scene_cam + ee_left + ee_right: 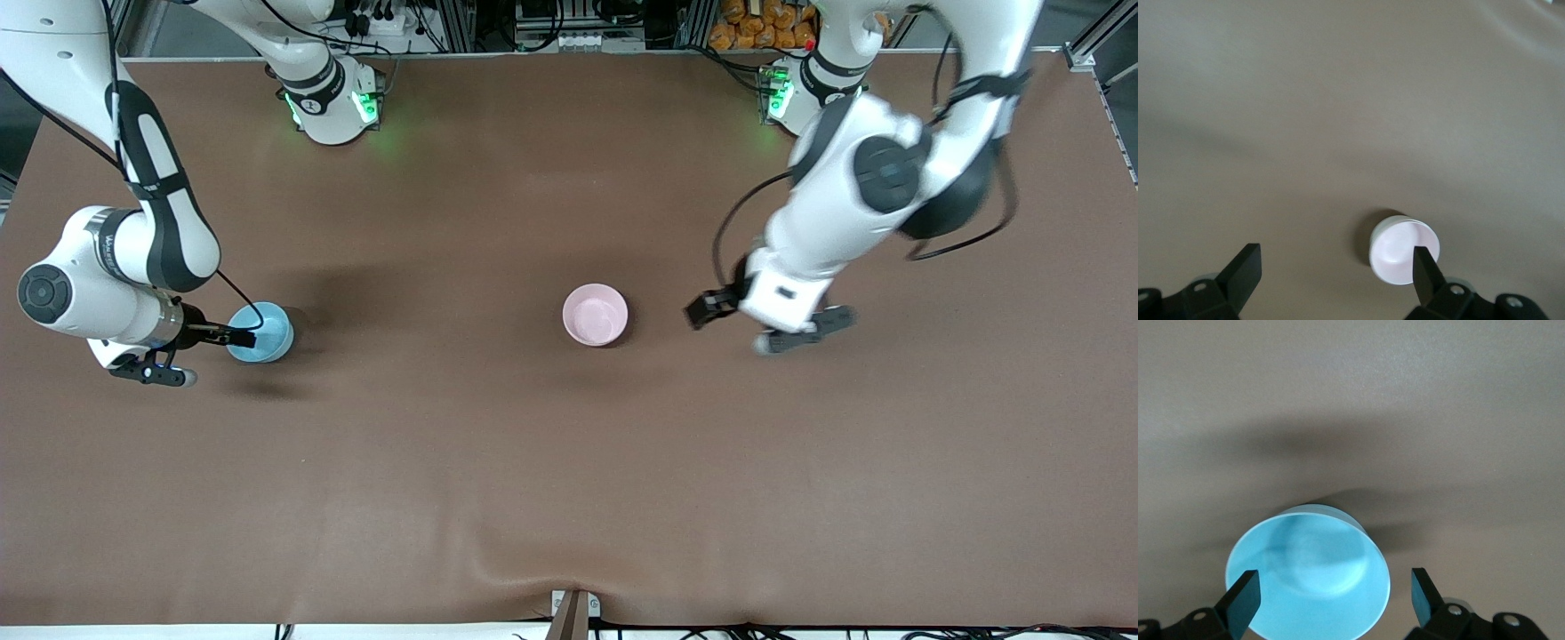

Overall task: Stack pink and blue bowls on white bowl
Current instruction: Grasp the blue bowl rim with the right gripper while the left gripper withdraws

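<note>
The light blue bowl (260, 332) stands upright near the right arm's end of the table and fills the lower right wrist view (1308, 577). My right gripper (157, 373) is open and empty, close beside that bowl; in its wrist view (1331, 593) the bowl shows between the fingers. The pale pink bowl (595, 314) stands mid-table. In the left wrist view (1403, 249) its outer wall looks white. No separate white bowl shows. My left gripper (800, 331) is open and empty, beside the pink bowl toward the left arm's end, also in its own view (1335, 267).
The brown table mat (569, 462) has a raised wrinkle at its edge nearest the front camera. Both arm bases stand along the table's edge farthest from that camera. Nothing else lies on the mat.
</note>
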Action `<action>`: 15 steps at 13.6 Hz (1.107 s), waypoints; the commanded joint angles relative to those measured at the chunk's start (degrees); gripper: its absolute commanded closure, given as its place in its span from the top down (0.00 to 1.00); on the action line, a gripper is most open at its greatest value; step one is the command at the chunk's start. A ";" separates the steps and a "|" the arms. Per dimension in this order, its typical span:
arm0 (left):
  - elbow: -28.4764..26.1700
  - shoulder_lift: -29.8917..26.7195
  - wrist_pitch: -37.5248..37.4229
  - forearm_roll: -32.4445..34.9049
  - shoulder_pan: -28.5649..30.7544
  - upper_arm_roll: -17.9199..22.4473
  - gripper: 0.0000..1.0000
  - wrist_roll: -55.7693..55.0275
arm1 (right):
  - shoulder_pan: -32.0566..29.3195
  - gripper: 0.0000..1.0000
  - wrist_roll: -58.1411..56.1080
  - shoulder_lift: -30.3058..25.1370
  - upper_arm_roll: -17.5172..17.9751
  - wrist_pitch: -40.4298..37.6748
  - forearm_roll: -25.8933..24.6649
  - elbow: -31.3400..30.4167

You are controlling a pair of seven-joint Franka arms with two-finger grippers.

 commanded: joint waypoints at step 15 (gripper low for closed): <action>11.18 -13.33 -26.76 4.60 9.02 8.86 1.00 32.13 | -3.86 0.07 -9.66 -0.78 0.84 10.07 -0.33 -7.78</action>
